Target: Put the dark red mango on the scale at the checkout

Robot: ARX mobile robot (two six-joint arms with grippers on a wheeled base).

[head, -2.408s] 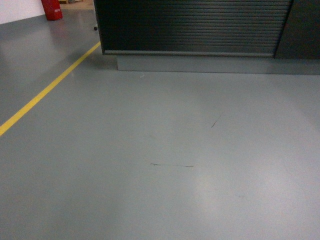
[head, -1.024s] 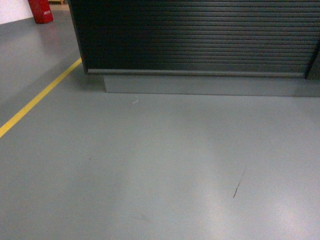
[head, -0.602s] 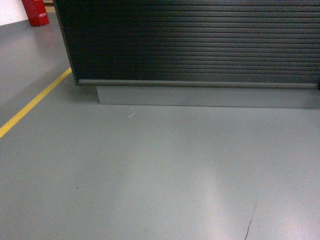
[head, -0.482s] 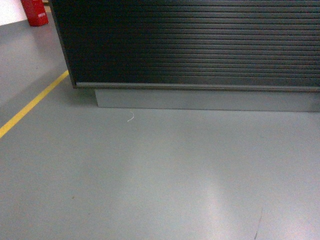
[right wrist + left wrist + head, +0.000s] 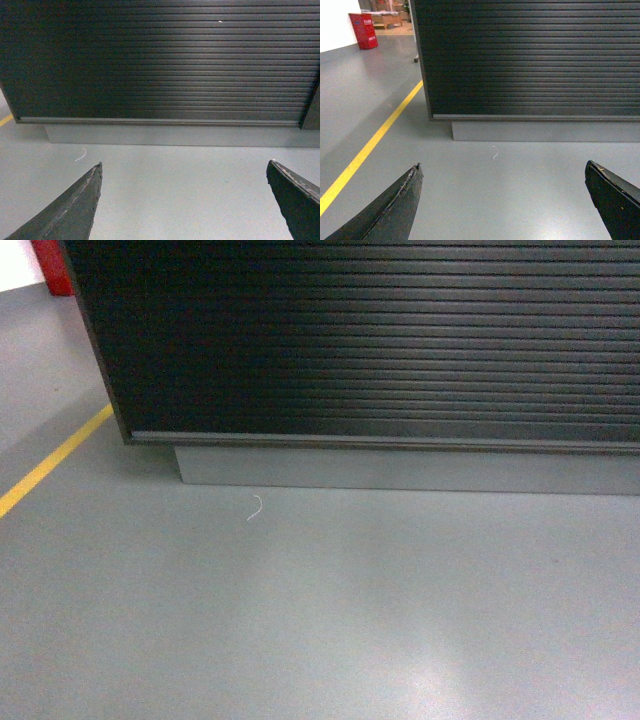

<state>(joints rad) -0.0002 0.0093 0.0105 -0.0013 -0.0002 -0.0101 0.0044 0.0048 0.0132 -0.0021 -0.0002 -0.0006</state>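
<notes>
Currently, you have the checkout directly ahead of both sets of jaws: its dark, horizontally ribbed front panel fills the upper part of every view, with the grey base plinth running beneath it.

Your left gripper has its jaws spread wide, one black fingertip at each lower corner of the left wrist view, nothing between them but bare grey floor. Your right gripper stands the same way, jaws wide apart and holding nothing.

Beyond the left jaws, a small white scrap of thread lies on the floor just short of the plinth; from the right jaws it sits ahead and off to the left. A yellow floor line runs outside the left jaw's left finger, passing the counter's left corner. Farther beyond that corner you can see a red object standing on the floor.

You cannot see the counter top from any view, and neither the mango nor the scale appears in these pictures, so their positions cannot be told.
</notes>
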